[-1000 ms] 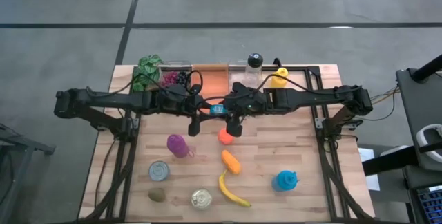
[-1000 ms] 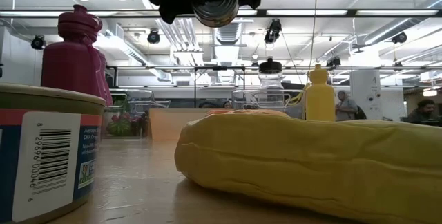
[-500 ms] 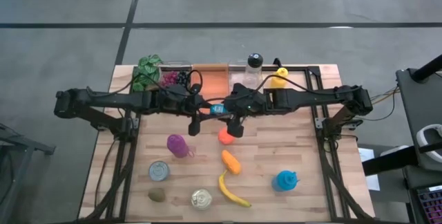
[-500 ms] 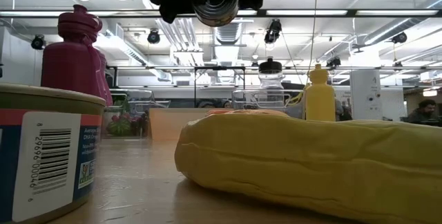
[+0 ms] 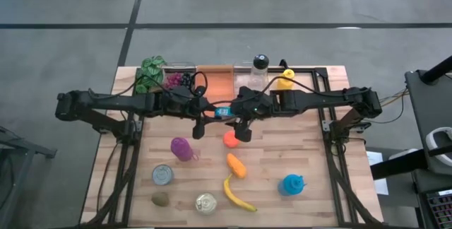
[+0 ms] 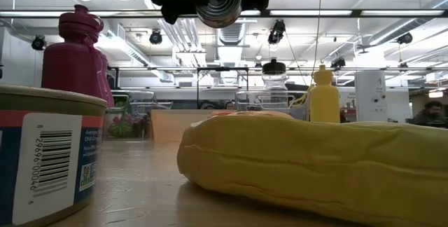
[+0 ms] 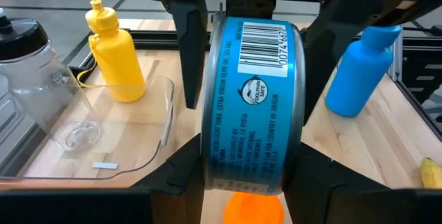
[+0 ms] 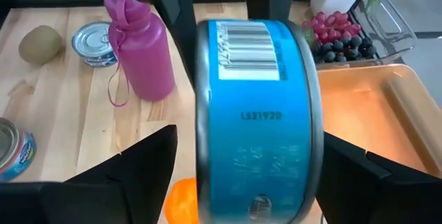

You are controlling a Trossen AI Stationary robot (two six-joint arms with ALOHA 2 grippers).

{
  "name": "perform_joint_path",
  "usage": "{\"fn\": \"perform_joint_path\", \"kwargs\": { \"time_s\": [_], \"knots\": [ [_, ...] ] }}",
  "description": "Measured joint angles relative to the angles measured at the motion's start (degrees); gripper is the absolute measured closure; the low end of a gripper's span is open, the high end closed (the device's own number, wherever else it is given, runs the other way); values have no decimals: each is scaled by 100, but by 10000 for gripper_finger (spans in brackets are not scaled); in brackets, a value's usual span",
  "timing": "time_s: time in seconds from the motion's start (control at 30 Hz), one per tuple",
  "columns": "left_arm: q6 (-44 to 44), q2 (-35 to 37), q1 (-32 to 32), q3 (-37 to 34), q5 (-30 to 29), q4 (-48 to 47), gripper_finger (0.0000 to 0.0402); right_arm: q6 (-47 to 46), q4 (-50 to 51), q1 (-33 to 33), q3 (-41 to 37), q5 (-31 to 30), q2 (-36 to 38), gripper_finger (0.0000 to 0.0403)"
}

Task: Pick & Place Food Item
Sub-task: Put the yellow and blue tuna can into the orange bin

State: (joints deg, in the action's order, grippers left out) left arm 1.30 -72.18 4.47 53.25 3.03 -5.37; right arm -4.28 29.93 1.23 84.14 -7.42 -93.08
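A: Above the table's centre, toward twelve o'clock, a blue-labelled round tin can [image 5: 223,110] hangs in the air between both arms. Which step is this?

B: I'd judge a handover. The left gripper [image 7: 238,172] has its two dark fingers pressed against the can's flat ends, partly closed and gripping it. The right gripper [image 8: 242,158] straddles the same can, but its fingers stand wide with a gap on each side, so it is not holding.

A: What does the next move call for?

B: Probably the right fingers must back away from the can while the left keeps hold; otherwise it would drop onto the orange round fruit [image 5: 230,139] just below. Which way the transfer runs I cannot say for sure.

A: And the arms' pose?

B: Both reach level from nine and three o'clock and meet nose to nose over the wooden table [image 5: 311,158], wrists bent down. From table height the can [image 6: 218,4] shows well clear of the surface.

A: Where might it go?

B: Perhaps the orange tray [image 5: 222,82] or the clear plastic container [image 7: 131,137] at twelve o'clock. The yellow plush banana [image 5: 236,195] and the magenta plastic bottle [image 5: 181,148] lie toward six, untouched.
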Motion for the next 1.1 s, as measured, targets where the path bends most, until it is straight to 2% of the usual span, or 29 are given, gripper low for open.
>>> {"fn": "perform_joint_path", "kwargs": {
  "time_s": [0.37, 1.1],
  "knots": [
    [-24, 0, 0, 0, 0, -66, 256, 42, 26, 0, 0, -2, 149, 131],
    [-28, -2, 0, 0, 0, -71, 256, 193, 385, -48, 0, -175, 522, 101]
  ]
}}
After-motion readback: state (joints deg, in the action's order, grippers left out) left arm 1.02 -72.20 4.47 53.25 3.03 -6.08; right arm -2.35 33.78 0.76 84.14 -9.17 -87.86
